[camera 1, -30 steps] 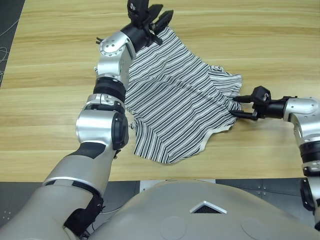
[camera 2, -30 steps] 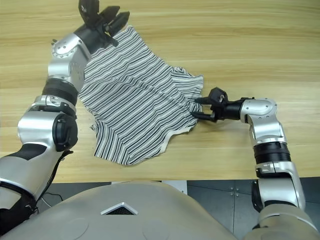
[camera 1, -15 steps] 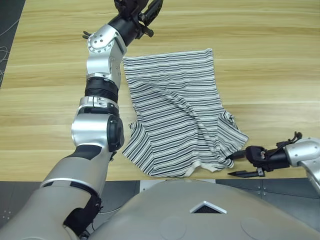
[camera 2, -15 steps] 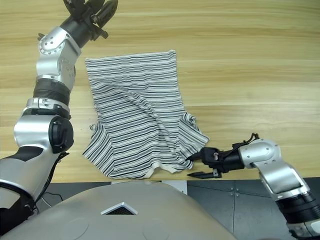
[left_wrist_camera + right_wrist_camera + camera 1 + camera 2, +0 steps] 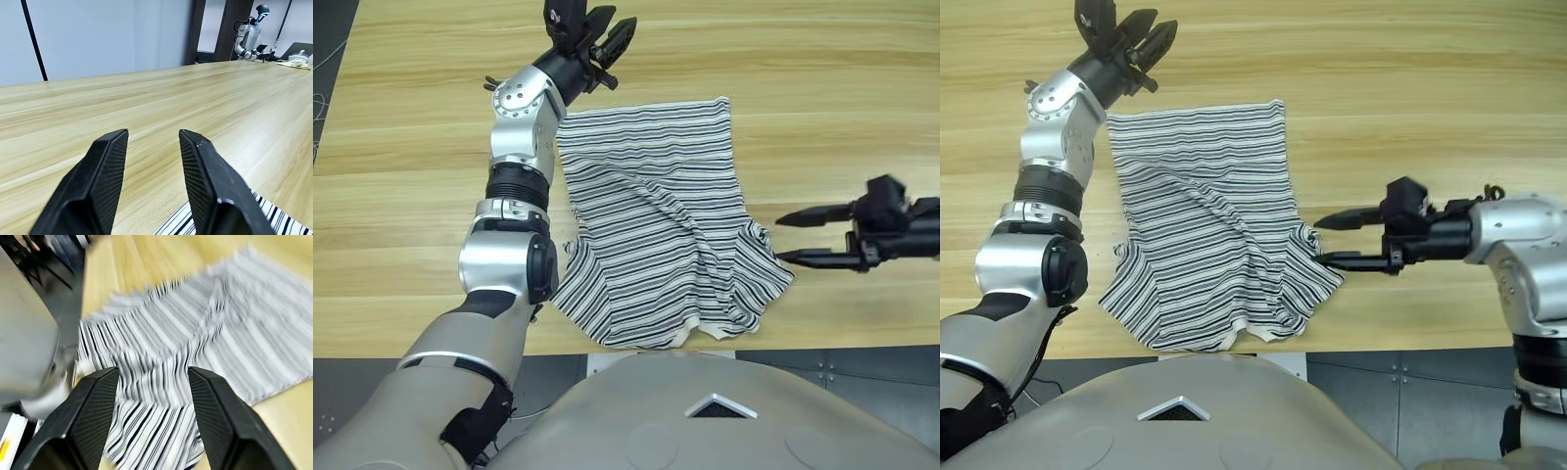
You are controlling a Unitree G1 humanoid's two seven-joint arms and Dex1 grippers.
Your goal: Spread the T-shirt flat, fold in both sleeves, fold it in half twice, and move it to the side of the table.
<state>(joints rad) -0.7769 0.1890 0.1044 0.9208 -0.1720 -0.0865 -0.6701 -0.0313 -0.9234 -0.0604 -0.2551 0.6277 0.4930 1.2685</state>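
Observation:
The black-and-white striped T-shirt (image 5: 646,225) lies on the wooden table (image 5: 842,117). Its straight far edge is flat, while its near part is wrinkled and bunched and reaches the table's front edge. My left gripper (image 5: 599,34) hovers open just beyond the shirt's far left corner, holding nothing; a corner of the shirt (image 5: 279,223) shows below its fingers (image 5: 105,181). My right gripper (image 5: 1324,241) is open and empty just right of the shirt's near right side, pointing at the rumpled cloth (image 5: 161,396).
Bare wood stretches to the right of the shirt and beyond its far edge. The table's front edge (image 5: 862,343) runs well on the near side of the right gripper. Dark floor with cables (image 5: 328,59) lies past the table's left end.
The shirt went from a stretched diagonal to lying square toward the front edge. Both grippers have let go of it. The right gripper then rose from the front edge to beside the shirt.

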